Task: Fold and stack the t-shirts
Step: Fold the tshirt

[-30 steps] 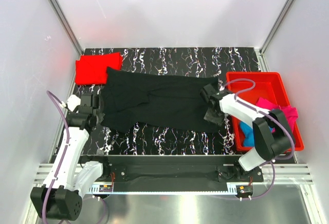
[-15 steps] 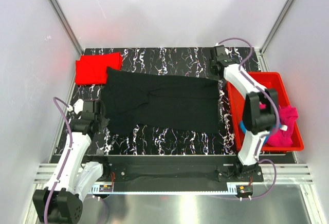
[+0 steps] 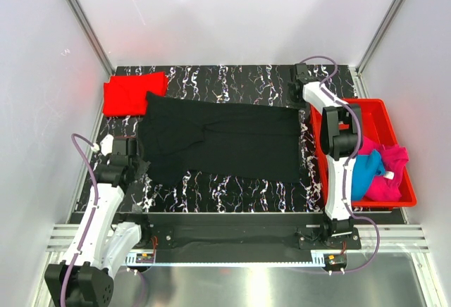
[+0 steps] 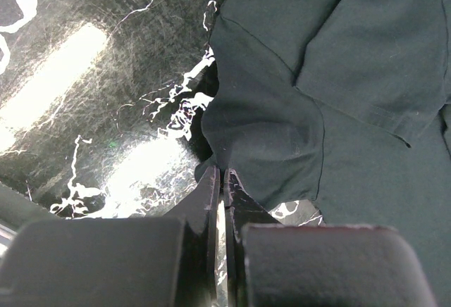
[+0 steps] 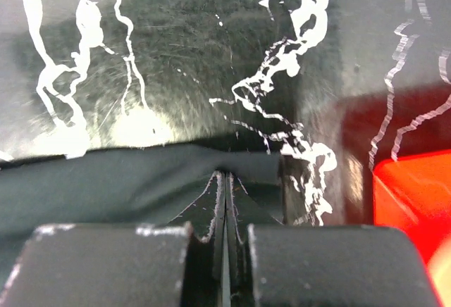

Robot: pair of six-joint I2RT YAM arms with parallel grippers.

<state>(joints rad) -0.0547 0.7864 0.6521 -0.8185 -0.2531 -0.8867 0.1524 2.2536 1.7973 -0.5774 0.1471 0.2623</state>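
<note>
Desk [image 3: 232,189]: the black t-shirt [image 3: 218,141] lies spread flat across the middle. The folded red t-shirt [image 3: 134,94] sits at the far left corner. My left fingers [image 4: 204,208] pinch the black t-shirt's near left corner, and my right fingers [image 5: 208,205] pinch its far right corner. Recommendation: lift both evenly, cloth taut, edges matched.

- black t-shirt [image 3: 218,141]: soft matt cloth with a fine weave and stitched seams.
- red t-shirt [image 3: 132,94]: matt cloth.
- table [image 3: 232,82]: glossy black top with white marble veins, finely scratched, mirroring the lights.
- red bin [image 3: 384,110]: smooth, shiny plastic.
- left gripper [image 4: 220,174]: matt black, plastic-looking, with pale worn edges.
- frame rail [image 3: 416,235]: ribbed silver metal.
</note>
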